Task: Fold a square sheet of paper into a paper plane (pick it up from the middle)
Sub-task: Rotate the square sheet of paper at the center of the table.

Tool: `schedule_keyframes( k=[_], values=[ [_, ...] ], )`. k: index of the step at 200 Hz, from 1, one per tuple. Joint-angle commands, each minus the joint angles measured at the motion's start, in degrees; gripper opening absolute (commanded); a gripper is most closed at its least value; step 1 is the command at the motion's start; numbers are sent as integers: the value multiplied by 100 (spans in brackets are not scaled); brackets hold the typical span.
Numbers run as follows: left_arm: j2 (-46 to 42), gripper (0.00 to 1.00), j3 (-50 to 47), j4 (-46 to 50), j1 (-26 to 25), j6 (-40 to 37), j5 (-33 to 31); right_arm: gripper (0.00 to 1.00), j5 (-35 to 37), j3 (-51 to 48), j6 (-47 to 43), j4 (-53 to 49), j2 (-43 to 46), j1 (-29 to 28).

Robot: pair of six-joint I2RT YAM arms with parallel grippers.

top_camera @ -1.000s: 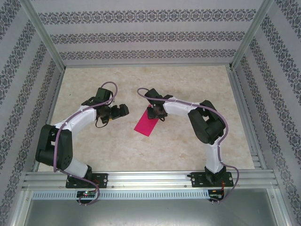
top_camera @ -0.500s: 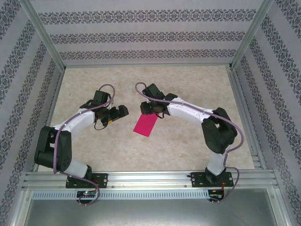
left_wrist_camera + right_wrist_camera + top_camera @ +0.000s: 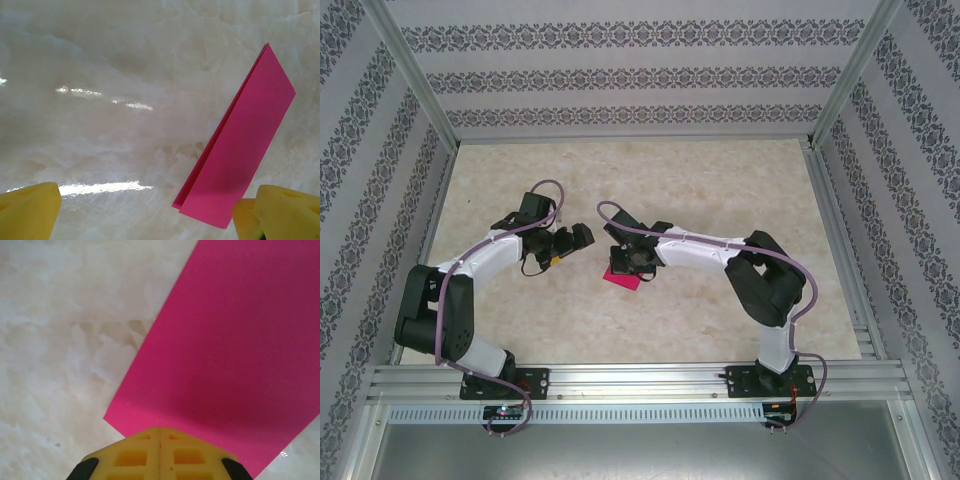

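Where the shut right fingers [image 3: 135,457] hover, the folded paper [image 3: 235,340] lies beneath

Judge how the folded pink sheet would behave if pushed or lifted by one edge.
Probably floppy: the folded pink sheet is thin and lies nearly flat, so it would likely droop when lifted. It may slide easily, since the tabletop looks glossy with glare streaks. Its layers gape slightly along one edge, so a push there might spread them.
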State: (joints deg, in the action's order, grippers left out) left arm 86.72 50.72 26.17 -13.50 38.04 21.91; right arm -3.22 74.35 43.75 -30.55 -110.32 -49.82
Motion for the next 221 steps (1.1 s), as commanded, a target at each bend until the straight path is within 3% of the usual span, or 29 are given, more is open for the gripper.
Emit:
schedule_keyframes(
  k=[1,58,122,147,167,221],
  values=[
    [69,100,1,-199,80,74,200,3,-146,98,45,-270,-274,-17],
    [292,85,-28,-460,76,155,633,5,-161,30,-352,-486,-479,-10],
    [513,78,31,-499,-132,88,1019,8,-369,-924,-1325,-323,488,205],
    [522,75,20,-504,-341,116,1069,14,-392,-982,-804,319,1013,385],
    [512,72,-31,-513,-550,193,1098,27,21,-1087,-207,703,1205,532],
    [494,66,-193,-587,-1117,492,1218,23,-76,-917,404,910,609,966]
  ],
)
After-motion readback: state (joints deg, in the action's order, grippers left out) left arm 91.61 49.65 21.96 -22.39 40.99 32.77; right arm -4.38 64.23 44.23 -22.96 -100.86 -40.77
